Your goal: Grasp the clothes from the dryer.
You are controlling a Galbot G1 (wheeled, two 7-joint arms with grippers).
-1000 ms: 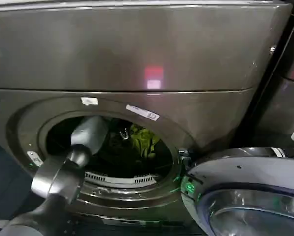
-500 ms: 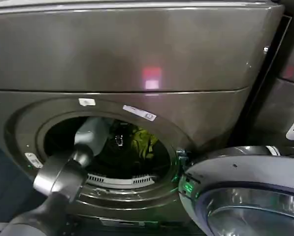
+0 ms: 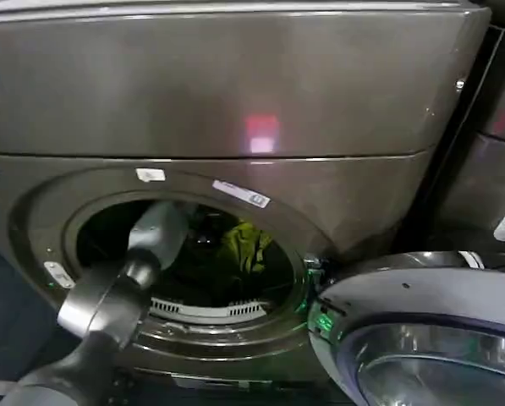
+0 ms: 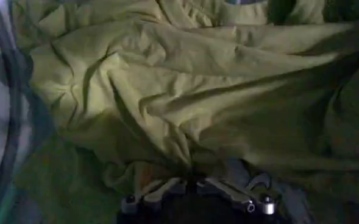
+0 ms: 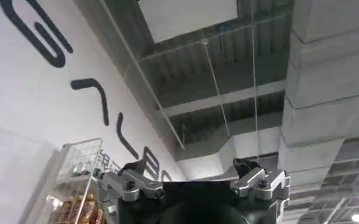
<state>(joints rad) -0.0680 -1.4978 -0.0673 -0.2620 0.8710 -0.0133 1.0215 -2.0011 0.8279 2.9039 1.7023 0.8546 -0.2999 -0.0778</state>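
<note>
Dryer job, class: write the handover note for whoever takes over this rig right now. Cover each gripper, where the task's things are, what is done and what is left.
Left gripper: reached through the porthole into the dryer, fingers buried in the clothes; grip not confirmed.
Right gripper: parked away from the machine, pointing up at the ceiling, holding nothing.
Clothes: yellow-green bundle in the drum, right of the left arm in the head view.
Door: swung open at lower right.
Done: the reach in.
Left: confirm the grasp, pull the clothes out.
</note>
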